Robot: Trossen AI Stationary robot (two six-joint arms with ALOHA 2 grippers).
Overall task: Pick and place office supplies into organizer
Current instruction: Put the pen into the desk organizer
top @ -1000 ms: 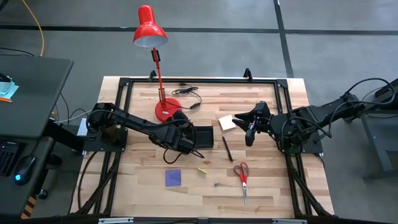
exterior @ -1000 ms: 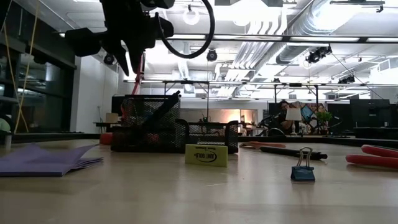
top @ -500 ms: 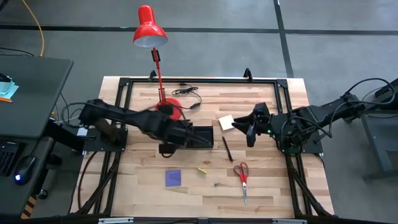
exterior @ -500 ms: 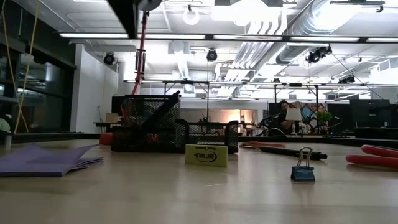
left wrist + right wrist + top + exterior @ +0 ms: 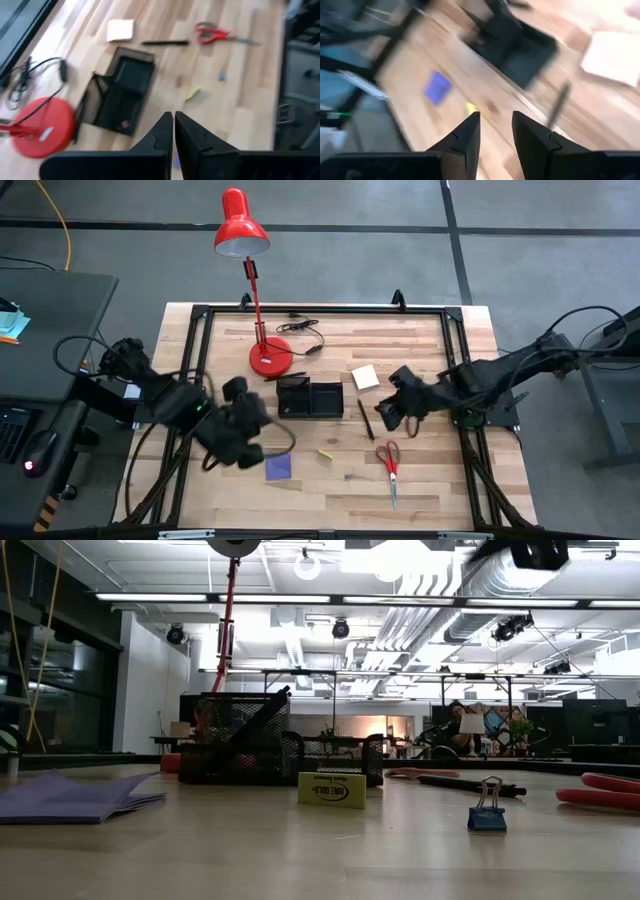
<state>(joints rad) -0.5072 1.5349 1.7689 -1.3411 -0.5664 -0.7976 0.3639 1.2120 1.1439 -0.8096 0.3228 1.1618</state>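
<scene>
The black mesh organizer [image 5: 310,397] stands mid-table; a dark item leans in its taller compartment [image 5: 262,712]. On the wood lie a purple note pad [image 5: 279,466], a pale yellow note pad [image 5: 365,376], a dark pen [image 5: 366,420] and red-handled scissors [image 5: 389,460]. My left gripper [image 5: 174,117] is shut and holds nothing, raised over the table left of the organizer [image 5: 122,90]. My right gripper [image 5: 495,122] is open and hangs above the pen [image 5: 559,105], right of the organizer [image 5: 520,45], touching nothing.
A red desk lamp stands with its round base [image 5: 269,357] just behind the organizer, its cord [image 5: 300,327] trailing at the far side. A yellow eraser [image 5: 325,453] and a small blue binder clip [image 5: 487,808] lie between the purple pad and the scissors.
My left gripper has lifted away from the organizer's near side and swung toward the table's near edge, rolling as it went. My right gripper has come down from beside the yellow note pad toward the near edge, over the pen. Nothing on the table has moved.
</scene>
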